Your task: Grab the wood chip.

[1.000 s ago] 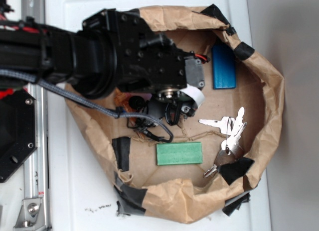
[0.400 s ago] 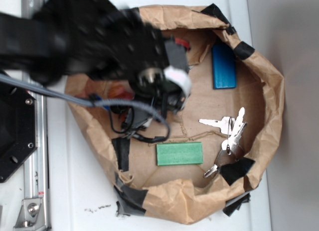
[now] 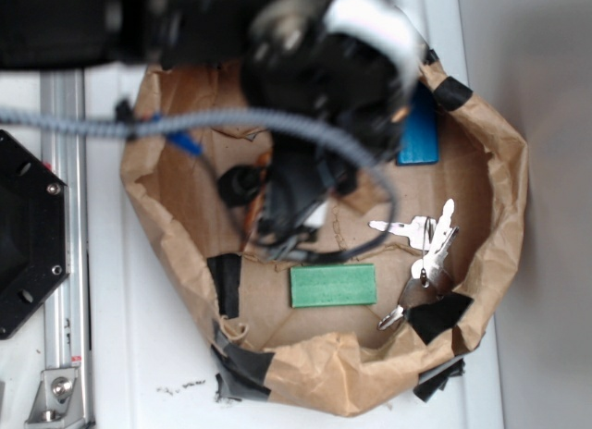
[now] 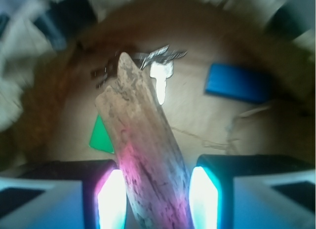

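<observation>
In the wrist view the wood chip (image 4: 143,135), a long, rough, grey-brown sliver, runs up from between my two lit pads toward the keys. My gripper (image 4: 155,194) is shut on its lower end, a pad (image 4: 112,199) pressing each side, and the chip hangs clear of the paper floor. From the exterior camera the blurred black arm fills the top of the frame. The gripper (image 3: 294,202) hangs below it over the middle of the paper bag basin (image 3: 504,198). The chip's end shows there to the right of the fingers.
Inside the brown paper basin lie a blue block (image 3: 418,133), a green block (image 3: 333,285) and a bunch of keys (image 3: 427,244). A grey cable (image 3: 185,119) trails left from the arm. A metal rail (image 3: 65,263) and a black plate (image 3: 23,235) stand at the left.
The arm has swung up and to the right in the exterior view and now looms larger and blurred. The gripper has lifted off the basin floor.
</observation>
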{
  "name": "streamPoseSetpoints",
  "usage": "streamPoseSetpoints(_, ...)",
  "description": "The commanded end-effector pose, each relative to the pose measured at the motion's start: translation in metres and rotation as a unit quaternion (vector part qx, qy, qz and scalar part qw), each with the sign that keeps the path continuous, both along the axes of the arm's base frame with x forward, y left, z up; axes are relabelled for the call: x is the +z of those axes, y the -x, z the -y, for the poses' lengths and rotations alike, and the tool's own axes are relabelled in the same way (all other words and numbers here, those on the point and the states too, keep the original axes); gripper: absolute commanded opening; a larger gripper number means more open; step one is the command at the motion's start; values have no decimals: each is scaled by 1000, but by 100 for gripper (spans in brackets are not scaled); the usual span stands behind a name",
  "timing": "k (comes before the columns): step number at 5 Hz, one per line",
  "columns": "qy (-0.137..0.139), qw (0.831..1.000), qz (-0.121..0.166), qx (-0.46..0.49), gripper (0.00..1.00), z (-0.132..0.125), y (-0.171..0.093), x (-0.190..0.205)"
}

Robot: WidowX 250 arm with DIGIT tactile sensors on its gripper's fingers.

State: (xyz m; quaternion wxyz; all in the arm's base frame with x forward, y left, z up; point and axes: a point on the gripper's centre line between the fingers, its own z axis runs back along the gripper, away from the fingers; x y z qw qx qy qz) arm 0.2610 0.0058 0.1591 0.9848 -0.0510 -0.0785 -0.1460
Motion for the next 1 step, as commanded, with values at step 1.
streamPoseSetpoints(1,-5,999,30,44,0,7,-16,15)
